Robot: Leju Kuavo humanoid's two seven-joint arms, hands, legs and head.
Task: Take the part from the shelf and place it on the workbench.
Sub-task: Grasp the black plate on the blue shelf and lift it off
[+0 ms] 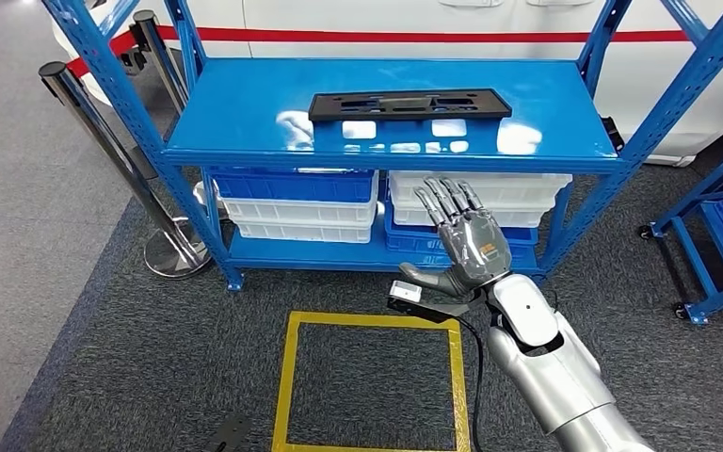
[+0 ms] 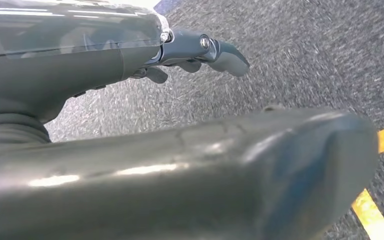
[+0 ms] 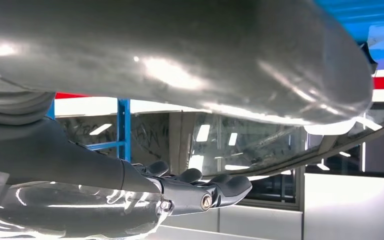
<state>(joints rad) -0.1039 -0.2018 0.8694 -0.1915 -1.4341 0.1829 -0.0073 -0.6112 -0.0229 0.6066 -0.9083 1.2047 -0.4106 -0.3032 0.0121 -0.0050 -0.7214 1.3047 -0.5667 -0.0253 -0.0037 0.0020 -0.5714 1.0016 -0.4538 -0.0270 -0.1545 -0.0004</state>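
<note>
Nearest to you, the silver right arm is coming up from below, and its right hand (image 1: 461, 245) is standing raised with the fingers (image 1: 444, 202) straight and spread and the thumb out to the side, gripping nothing. You are probably holding it this open so that it can close around something wide and flat. In the right wrist view the same hand (image 3: 200, 192) is showing dark fingers stretched apart with nothing between them.

The left hand (image 2: 200, 50) is hanging low over grey carpet near a strip of yellow tape (image 2: 380, 175); its fingers are lying loosely extended and nothing is in them, so it is looking idle for now.

The long flat black plastic part (image 1: 409, 104), a narrow bar with rectangular cut-outs, is lying well beyond the right hand's fingertips and above them, flat on the top deck of the blue metal shelf (image 1: 245, 132). It is sitting lengthwise across the deck, apart from the edge. Lying flat like this, you would likely need to reach forward and up over the rim. White and blue plastic bins (image 1: 297, 202) are stacked on the lower deck, behind the hand.
</note>
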